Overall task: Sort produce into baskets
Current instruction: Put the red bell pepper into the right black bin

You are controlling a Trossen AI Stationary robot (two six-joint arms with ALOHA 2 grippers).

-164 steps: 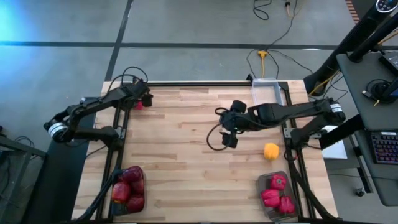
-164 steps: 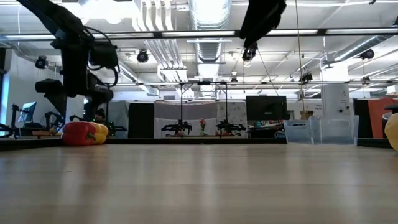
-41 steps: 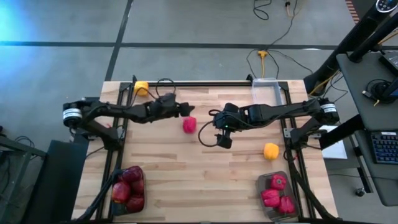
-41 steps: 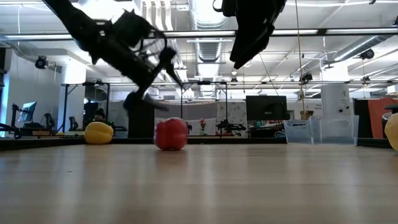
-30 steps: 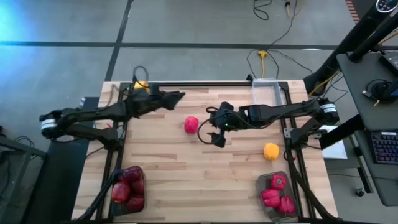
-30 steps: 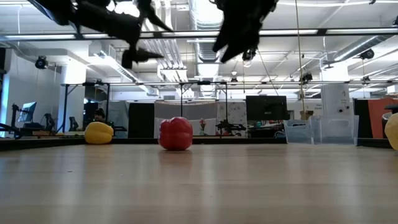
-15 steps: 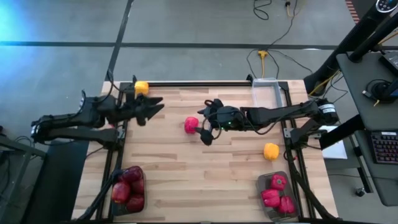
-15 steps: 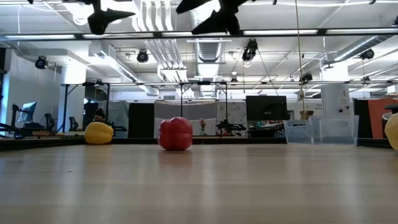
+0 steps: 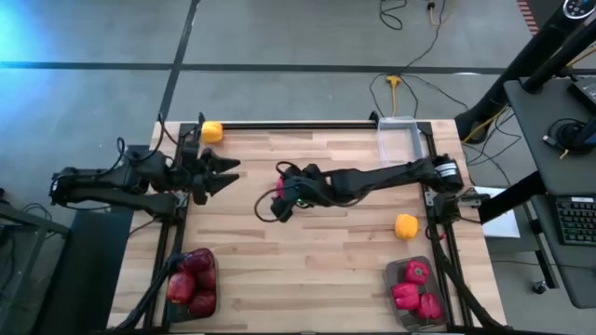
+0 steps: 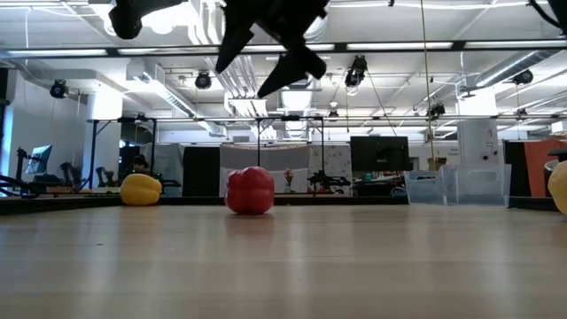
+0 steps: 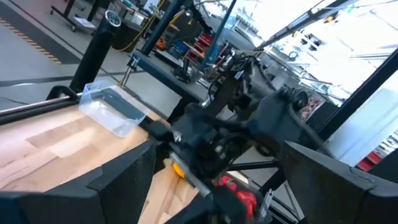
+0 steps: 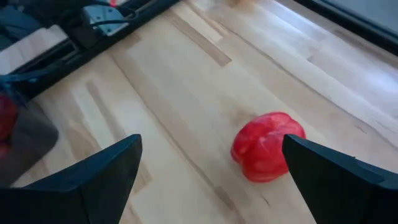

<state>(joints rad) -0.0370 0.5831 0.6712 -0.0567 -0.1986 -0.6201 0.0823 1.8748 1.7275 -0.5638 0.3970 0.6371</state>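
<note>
right gripper [image 9: 282, 197] – fingers spread wide above red pepper [image 12: 267, 145] | left gripper [image 9: 222, 173] – wide, table's left edge

The counter [image 9: 307, 242] is pale wood planking, set in a dark metal frame. Around it in the high view lies a grey concrete floor [image 9: 279, 37] crossed by dark lines, with a bluish glare at the upper left. Loose cables [image 9: 410, 46] trail across the floor at the upper middle. At the right edge stands a dark desk [image 9: 559, 186] with a keyboard [image 9: 577, 219]. In the low view the room beyond is an open workshop: a ceiling with ducts [image 10: 297, 18] and strip lights, a dark monitor [image 10: 379, 152] at centre right, and a white pillar [image 10: 104, 142] at the left.
</note>
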